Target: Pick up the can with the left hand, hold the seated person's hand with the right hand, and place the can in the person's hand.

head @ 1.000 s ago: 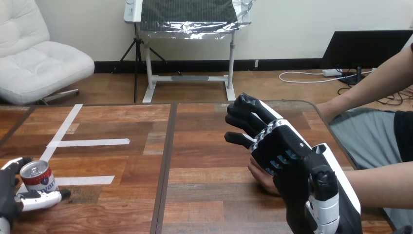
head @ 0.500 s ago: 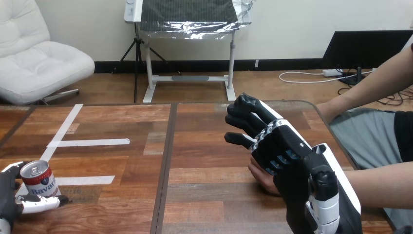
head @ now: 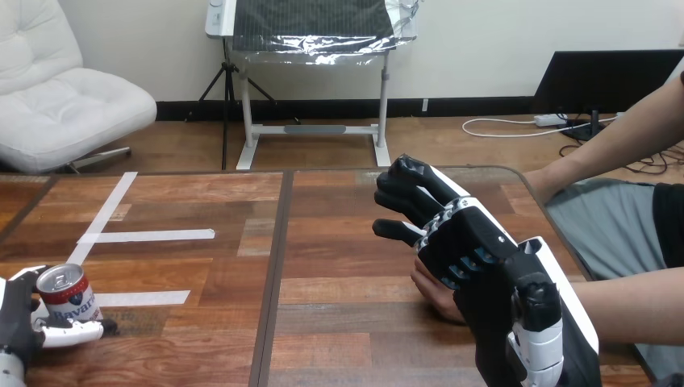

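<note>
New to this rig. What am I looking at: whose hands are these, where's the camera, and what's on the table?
There is one camera, on a humanoid robot's head, looking down across a wooden table. The black-and-white machine parts are the robot's own hands. The left robot hand, at the view's left edge, has its fingers and thumb curled round a can at the table's near left, beside strips of white tape. The right robot hand is over the person's hand, which lies on the table. It is open and does not grip that hand. The person sits at the table's right side.
</note>
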`<control>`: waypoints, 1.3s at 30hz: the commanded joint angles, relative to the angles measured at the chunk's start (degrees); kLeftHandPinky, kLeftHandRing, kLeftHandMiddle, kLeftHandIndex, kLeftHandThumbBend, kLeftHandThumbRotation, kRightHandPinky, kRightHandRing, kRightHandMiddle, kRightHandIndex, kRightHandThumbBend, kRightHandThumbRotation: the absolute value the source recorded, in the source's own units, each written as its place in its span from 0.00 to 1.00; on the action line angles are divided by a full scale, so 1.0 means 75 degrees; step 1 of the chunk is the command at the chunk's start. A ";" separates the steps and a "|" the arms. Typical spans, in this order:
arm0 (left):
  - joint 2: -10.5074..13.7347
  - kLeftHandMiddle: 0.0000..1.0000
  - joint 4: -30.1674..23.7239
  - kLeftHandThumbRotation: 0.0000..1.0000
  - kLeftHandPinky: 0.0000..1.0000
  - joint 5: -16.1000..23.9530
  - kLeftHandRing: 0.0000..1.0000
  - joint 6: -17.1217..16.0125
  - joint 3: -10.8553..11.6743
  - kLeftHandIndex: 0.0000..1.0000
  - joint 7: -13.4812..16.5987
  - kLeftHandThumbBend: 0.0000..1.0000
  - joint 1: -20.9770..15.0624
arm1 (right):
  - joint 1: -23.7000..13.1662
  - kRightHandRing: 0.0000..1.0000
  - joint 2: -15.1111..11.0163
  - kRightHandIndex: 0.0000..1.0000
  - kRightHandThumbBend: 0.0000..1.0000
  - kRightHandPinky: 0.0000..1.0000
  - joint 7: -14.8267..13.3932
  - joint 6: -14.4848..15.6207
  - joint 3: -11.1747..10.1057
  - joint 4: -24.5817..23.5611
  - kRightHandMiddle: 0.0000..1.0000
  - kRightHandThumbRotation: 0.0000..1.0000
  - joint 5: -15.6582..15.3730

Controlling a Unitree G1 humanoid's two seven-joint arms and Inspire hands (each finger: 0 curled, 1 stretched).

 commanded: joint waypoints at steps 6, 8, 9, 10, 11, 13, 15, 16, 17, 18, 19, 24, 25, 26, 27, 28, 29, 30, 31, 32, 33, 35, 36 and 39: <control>0.0279 0.82 0.0355 0.00 0.69 0.0084 0.79 -0.0354 -0.0142 0.81 0.0116 0.75 -0.0696 | -0.0330 0.89 0.0045 0.89 0.81 0.83 -0.0060 -0.0093 -0.0077 -0.0317 0.88 0.98 0.0068; 0.0286 0.82 0.0434 0.00 0.68 0.0093 0.78 -0.0391 -0.0153 0.81 0.0131 0.74 -0.0726 | -0.0333 0.89 0.0043 0.89 0.81 0.82 -0.0059 -0.0101 -0.0080 -0.0317 0.88 0.99 0.0058; 0.0288 0.81 0.0467 0.00 0.68 0.0095 0.78 -0.0408 -0.0156 0.80 0.0140 0.74 -0.0738 | -0.0333 0.89 0.0043 0.89 0.81 0.82 -0.0062 -0.0101 -0.0082 -0.0320 0.88 0.99 0.0050; 0.0290 0.81 0.0493 0.00 0.67 0.0095 0.77 -0.0422 -0.0159 0.80 0.0147 0.74 -0.0748 | -0.0333 0.89 0.0044 0.89 0.81 0.82 -0.0065 -0.0101 -0.0083 -0.0321 0.88 0.99 0.0045; 0.0284 0.81 0.0514 0.00 0.67 0.0095 0.77 -0.0432 -0.0159 0.80 0.0164 0.73 -0.0759 | -0.0331 0.89 0.0046 0.89 0.81 0.82 -0.0068 -0.0100 -0.0088 -0.0316 0.88 0.99 0.0048; 0.0276 0.80 0.0538 0.00 0.67 0.0093 0.76 -0.0447 -0.0157 0.79 0.0183 0.73 -0.0773 | -0.0330 0.89 0.0050 0.89 0.81 0.82 -0.0072 -0.0099 -0.0093 -0.0310 0.88 0.99 0.0055; 0.0261 0.79 0.0505 0.00 0.66 0.0097 0.75 -0.0420 -0.0156 0.78 0.0197 0.73 -0.0774 | -0.0332 0.89 0.0052 0.89 0.81 0.82 -0.0056 -0.0106 -0.0094 -0.0290 0.88 0.99 0.0096; 0.0258 0.78 0.0497 0.00 0.65 0.0098 0.74 -0.0414 -0.0156 0.77 0.0201 0.72 -0.0774 | -0.0333 0.89 0.0052 0.89 0.81 0.82 -0.0052 -0.0109 -0.0094 -0.0285 0.88 0.99 0.0107; 0.0254 0.78 0.0469 0.00 0.65 0.0112 0.74 -0.0368 -0.0163 0.77 0.0198 0.72 -0.0774 | -0.0336 0.89 0.0052 0.89 0.81 0.82 -0.0049 -0.0112 -0.0093 -0.0282 0.88 0.99 0.0113; 0.0254 0.77 0.0454 0.00 0.65 0.0122 0.73 -0.0337 -0.0169 0.77 0.0196 0.72 -0.0775 | -0.0337 0.89 0.0052 0.89 0.81 0.82 -0.0048 -0.0113 -0.0093 -0.0283 0.88 0.99 0.0113; 0.0252 0.77 0.0444 0.00 0.64 0.0129 0.73 -0.0316 -0.0174 0.76 0.0196 0.71 -0.0777 | -0.0340 0.89 0.0052 0.89 0.81 0.82 -0.0047 -0.0113 -0.0094 -0.0281 0.88 0.99 0.0114; 0.0222 0.76 0.0419 0.00 0.63 0.0085 0.72 -0.0300 -0.0135 0.76 0.0217 0.69 -0.0777 | -0.0358 0.89 0.0051 0.89 0.80 0.81 -0.0028 -0.0153 -0.0102 -0.0254 0.88 0.99 0.0118; 0.0218 0.75 0.0423 0.00 0.63 0.0075 0.71 -0.0313 -0.0127 0.75 0.0225 0.69 -0.0776 | -0.0358 0.89 0.0051 0.89 0.80 0.81 -0.0027 -0.0155 -0.0102 -0.0252 0.88 0.99 0.0119; 0.0214 0.75 0.0431 0.00 0.63 0.0076 0.71 -0.0326 -0.0124 0.75 0.0245 0.69 -0.0778 | -0.0357 0.89 0.0049 0.89 0.80 0.81 -0.0033 -0.0136 -0.0101 -0.0265 0.88 0.99 0.0120; 0.0213 0.75 0.0436 0.00 0.63 0.0080 0.71 -0.0331 -0.0125 0.75 0.0258 0.68 -0.0780 | -0.0357 0.89 0.0047 0.89 0.80 0.81 -0.0037 -0.0120 -0.0101 -0.0275 0.88 0.99 0.0121; 0.0213 0.75 0.0441 0.00 0.63 0.0082 0.71 -0.0334 -0.0126 0.75 0.0268 0.68 -0.0782 | -0.0357 0.89 0.0045 0.89 0.80 0.81 -0.0040 -0.0110 -0.0101 -0.0281 0.88 0.99 0.0122; 0.0211 0.75 0.0460 0.00 0.63 0.0081 0.71 -0.0360 -0.0122 0.75 0.0295 0.68 -0.0783 | -0.0359 0.89 0.0043 0.89 0.80 0.81 -0.0046 -0.0098 -0.0102 -0.0290 0.88 0.99 0.0114; 0.0210 0.75 0.0472 0.00 0.63 0.0079 0.71 -0.0379 -0.0119 0.74 0.0313 0.68 -0.0784 | -0.0360 0.89 0.0041 0.89 0.80 0.81 -0.0049 -0.0092 -0.0103 -0.0295 0.88 0.99 0.0108; 0.0210 0.74 0.0482 0.00 0.63 0.0077 0.71 -0.0391 -0.0118 0.74 0.0326 0.68 -0.0786 | -0.0362 0.89 0.0041 0.89 0.80 0.81 -0.0051 -0.0088 -0.0104 -0.0298 0.88 0.99 0.0104; 0.0210 0.74 0.0512 0.00 0.63 0.0078 0.71 -0.0415 -0.0116 0.74 0.0357 0.67 -0.0792 | -0.0365 0.89 0.0043 0.89 0.80 0.81 -0.0053 -0.0089 -0.0104 -0.0295 0.88 0.99 0.0100; 0.0211 0.74 0.0532 0.00 0.63 0.0078 0.71 -0.0428 -0.0116 0.74 0.0376 0.67 -0.0796 | -0.0367 0.89 0.0044 0.89 0.80 0.81 -0.0053 -0.0091 -0.0104 -0.0291 0.88 0.99 0.0098; 0.0220 0.74 0.0596 0.00 0.63 0.0082 0.71 -0.0465 -0.0123 0.73 0.0419 0.67 -0.0810 | -0.0370 0.89 0.0046 0.89 0.80 0.81 -0.0053 -0.0090 -0.0103 -0.0287 0.88 0.99 0.0098; 0.0227 0.74 0.0627 0.00 0.63 0.0085 0.71 -0.0482 -0.0129 0.73 0.0437 0.66 -0.0817 | -0.0370 0.89 0.0045 0.89 0.80 0.81 -0.0052 -0.0087 -0.0102 -0.0288 0.88 0.99 0.0100; 0.0242 0.73 0.0713 0.00 0.63 0.0075 0.70 -0.0560 -0.0134 0.73 0.0484 0.66 -0.0835 | -0.0378 0.89 0.0045 0.89 0.80 0.81 -0.0048 -0.0090 -0.0101 -0.0278 0.88 0.99 0.0099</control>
